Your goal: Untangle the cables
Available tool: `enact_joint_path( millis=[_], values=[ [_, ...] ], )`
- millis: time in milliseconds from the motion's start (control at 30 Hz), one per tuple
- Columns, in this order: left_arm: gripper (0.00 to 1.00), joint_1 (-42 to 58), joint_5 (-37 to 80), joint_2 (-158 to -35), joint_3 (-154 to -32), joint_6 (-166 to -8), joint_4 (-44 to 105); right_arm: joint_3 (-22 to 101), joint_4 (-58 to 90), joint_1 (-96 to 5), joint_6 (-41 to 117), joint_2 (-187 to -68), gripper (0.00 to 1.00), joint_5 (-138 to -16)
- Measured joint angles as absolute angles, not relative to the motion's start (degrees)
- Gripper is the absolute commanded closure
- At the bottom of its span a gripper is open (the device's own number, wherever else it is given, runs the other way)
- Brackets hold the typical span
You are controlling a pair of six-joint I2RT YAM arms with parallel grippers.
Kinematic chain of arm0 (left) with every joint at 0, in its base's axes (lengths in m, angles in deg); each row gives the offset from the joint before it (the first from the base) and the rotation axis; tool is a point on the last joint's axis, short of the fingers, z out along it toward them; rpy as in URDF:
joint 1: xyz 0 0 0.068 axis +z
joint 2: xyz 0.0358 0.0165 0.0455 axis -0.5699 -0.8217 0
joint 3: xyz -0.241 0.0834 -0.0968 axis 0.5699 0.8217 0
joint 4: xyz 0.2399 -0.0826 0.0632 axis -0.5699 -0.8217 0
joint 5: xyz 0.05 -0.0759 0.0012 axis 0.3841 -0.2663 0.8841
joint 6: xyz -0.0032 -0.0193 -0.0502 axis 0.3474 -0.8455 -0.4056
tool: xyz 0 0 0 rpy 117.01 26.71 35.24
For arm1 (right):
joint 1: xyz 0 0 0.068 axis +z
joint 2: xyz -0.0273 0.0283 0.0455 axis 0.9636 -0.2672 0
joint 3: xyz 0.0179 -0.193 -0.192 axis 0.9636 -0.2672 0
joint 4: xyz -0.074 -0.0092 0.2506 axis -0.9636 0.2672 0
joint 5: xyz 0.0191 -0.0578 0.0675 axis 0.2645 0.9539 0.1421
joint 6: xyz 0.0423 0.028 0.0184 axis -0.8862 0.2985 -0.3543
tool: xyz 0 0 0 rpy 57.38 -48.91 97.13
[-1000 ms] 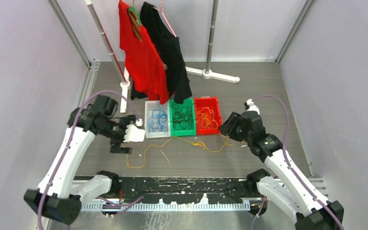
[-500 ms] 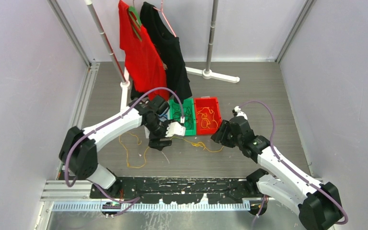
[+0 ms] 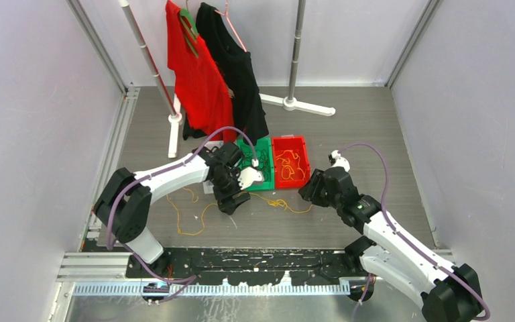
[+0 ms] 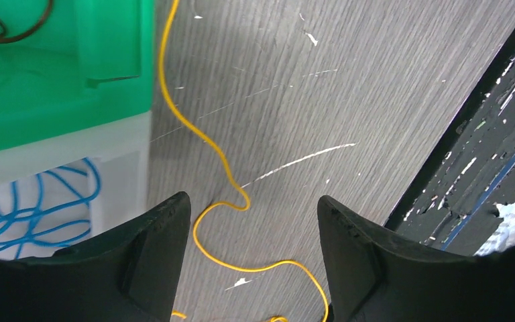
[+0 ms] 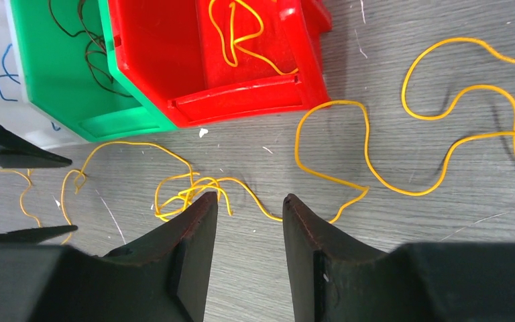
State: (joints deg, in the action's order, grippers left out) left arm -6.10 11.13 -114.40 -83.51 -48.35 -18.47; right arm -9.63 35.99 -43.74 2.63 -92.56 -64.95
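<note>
Landmark: green bin (image 5: 117,124).

Left of the green bin: a white bin (image 4: 74,144) touches its side, with blue cables (image 4: 40,215) coiled inside.

Left gripper (image 4: 253,201): over the table (image 5: 409,268), just in front of the seam where the white bin meets the green bin. Its fingers are spread and nothing is pinched. A yellow strand (image 4: 243,201) lies on the table between them.

In the green bin: black cables (image 5: 94,54).

In front of the green bin, running rightward: loose yellow cables (image 5: 188,191), a small knot near the bin's front right corner and then long open loops further right.

Right of the green bin: a red bin (image 5: 241,100) touches it, with yellow cord (image 5: 241,33) inside.

Right gripper (image 5: 248,198): in front of the green bin and to its right, tips just short of the knot. The fingers stand a narrow gap apart with nothing between them.
</note>
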Motion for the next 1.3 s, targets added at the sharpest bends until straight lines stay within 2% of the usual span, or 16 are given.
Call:
enact_joint_path(
  millis=[133, 200, 267, 400, 467, 633, 800, 967, 1167, 1300],
  values=[
    [0.3, -7.45, 12.58, -115.3, -81.92, -51.08, -16.53, -9.65, 36.07, -43.43, 2.61, -90.94, 0.55, -63.66],
    [0.34, -7.74, 13.98, -116.33, -81.92, -52.41, -15.0, -9.63, 36.1, -43.32, 2.61, -90.15, 0.55, -63.07],
    [0.46, -7.89, 15.35, -117.27, -81.92, -53.75, -13.18, -9.65, 36.1, -43.02, 2.63, -89.67, 0.55, -62.68],
    [0.89, -7.89, 16.34, -117.68, -81.92, -55.67, -10.65, -9.65, 35.99, -42.41, 3.07, -90.37, 0.55, -62.88],
    [0.96, -7.89, 16.45, -117.68, -81.92, -56.26, -10.15, -9.63, 35.62, -42.23, 3.26, -92.23, 0.55, -63.51],
    [0.99, -7.89, 14.35, -116.09, -82.86, -54.97, -13.51, -9.61, 35.16, -41.66, 3.26, -97.91, 0.55, -65.08],
    [0.99, -7.89, 10.96, -107.72, -83.53, -51.58, -21.47, -6.55, 40.05, -40.94, 2.26, -104.67, 0.53, -61.69],
    [0.99, -7.89, 8.73, -99.72, -83.1, -49.16, -25.97, -5.63, 44.53, -39.48, -0.91, -105.65, 0.52, -57.0],
    [0.98, -7.89, 7.42, -99.65, -81.28, -49.16, -27.04, -4.63, 47.35, -37.64, -5.76, -108.69, 0.51, -52.62],
    [0.98, -7.89, 7.02, -99.89, -81.17, -49.24, -27.39, -4.54, 46.54, -36.07, -8.1, -109.98, 0.55, -51.86]
  ],
)
